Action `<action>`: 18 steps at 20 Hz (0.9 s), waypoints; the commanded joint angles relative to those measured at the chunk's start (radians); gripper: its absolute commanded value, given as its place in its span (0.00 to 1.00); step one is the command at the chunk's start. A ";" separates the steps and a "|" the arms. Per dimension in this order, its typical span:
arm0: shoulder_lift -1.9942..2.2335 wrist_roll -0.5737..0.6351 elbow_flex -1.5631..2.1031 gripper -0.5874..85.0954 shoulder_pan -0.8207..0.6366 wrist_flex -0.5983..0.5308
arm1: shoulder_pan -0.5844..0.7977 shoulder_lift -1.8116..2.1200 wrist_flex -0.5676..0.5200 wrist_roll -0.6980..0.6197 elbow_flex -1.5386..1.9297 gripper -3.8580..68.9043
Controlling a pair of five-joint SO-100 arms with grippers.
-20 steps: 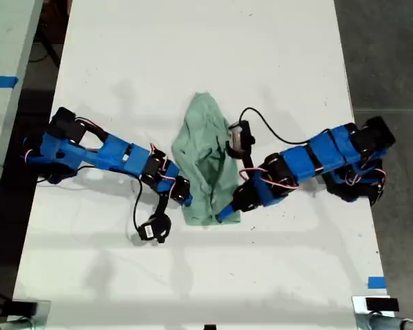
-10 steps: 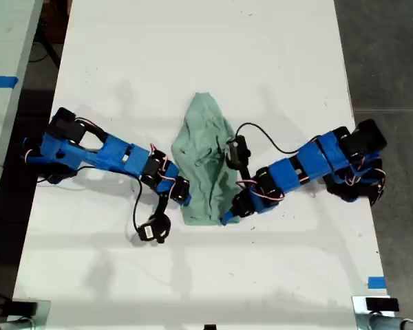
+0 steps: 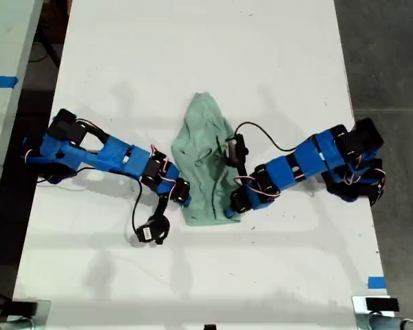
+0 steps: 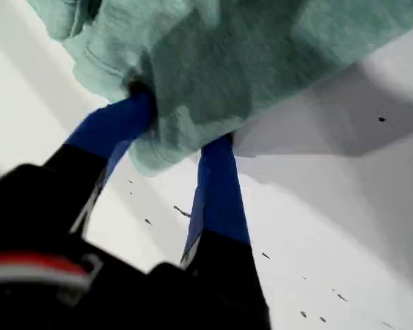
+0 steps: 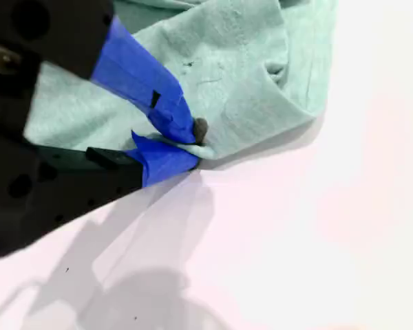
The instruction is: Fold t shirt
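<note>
Mint t shirt [image 4: 213,62] hides the fingertips of my first end effector [image 4: 175,134].

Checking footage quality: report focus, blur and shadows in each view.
Exterior view: sharp, evenly lit, soft arm shadows on the table. First wrist view: t shirt blurred, my first gripper soft. Second wrist view: my second gripper sharp, table washed out, shadow beneath.
</note>
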 commanded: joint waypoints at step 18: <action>0.299 0.161 -0.175 0.01 -0.193 0.247 | 0.331 0.155 0.249 -0.360 -0.540 0.08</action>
